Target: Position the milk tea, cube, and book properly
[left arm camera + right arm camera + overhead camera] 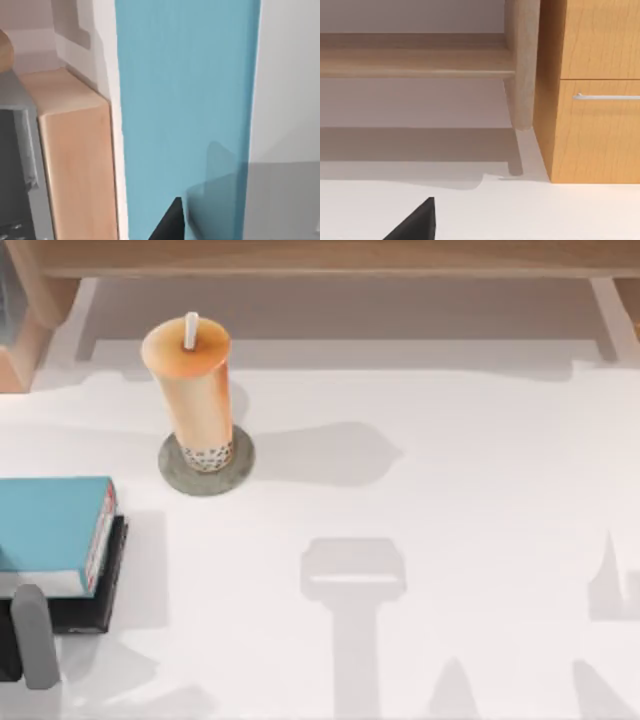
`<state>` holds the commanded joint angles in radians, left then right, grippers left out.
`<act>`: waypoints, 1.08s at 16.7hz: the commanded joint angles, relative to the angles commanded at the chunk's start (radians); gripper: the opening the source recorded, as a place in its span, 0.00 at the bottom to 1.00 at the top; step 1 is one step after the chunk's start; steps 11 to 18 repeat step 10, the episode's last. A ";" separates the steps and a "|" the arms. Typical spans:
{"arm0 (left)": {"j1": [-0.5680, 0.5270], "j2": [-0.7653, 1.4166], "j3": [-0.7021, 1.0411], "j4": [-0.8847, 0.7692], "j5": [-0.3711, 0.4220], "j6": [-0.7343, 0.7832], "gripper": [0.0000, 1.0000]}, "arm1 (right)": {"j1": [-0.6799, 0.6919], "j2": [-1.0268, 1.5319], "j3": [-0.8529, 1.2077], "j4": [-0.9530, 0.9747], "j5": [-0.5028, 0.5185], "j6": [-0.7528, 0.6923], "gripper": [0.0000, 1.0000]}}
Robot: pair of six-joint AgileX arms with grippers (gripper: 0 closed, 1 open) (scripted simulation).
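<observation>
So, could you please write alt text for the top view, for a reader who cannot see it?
The milk tea stands upright on a round grey coaster at the white table's upper left. At the left edge, the teal book lies flat on a thin black book, with a grey gripper just below them.

No readable text is found anywhere; the reddish marks on the thick teal-blue book's [55, 530] spine can't be made out.
</observation>
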<state>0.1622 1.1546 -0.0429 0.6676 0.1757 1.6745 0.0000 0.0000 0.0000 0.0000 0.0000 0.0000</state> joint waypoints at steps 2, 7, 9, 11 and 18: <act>0.000 0.000 0.000 0.000 0.000 0.000 0.83 | 0.000 0.000 0.000 0.000 0.000 0.000 1.00; 0.000 0.000 0.000 0.000 0.000 0.000 1.00 | 0.000 0.000 0.000 0.000 0.000 0.000 1.00; 0.000 0.000 0.000 0.000 0.000 0.000 1.00 | 0.000 0.000 0.000 0.000 0.000 0.000 1.00; 0.000 0.000 0.000 0.000 0.000 0.000 1.00 | 0.000 0.000 0.000 0.000 0.000 0.000 1.00; 0.000 0.000 0.000 0.000 0.000 0.000 1.00 | 0.000 0.000 0.000 0.000 0.000 0.000 1.00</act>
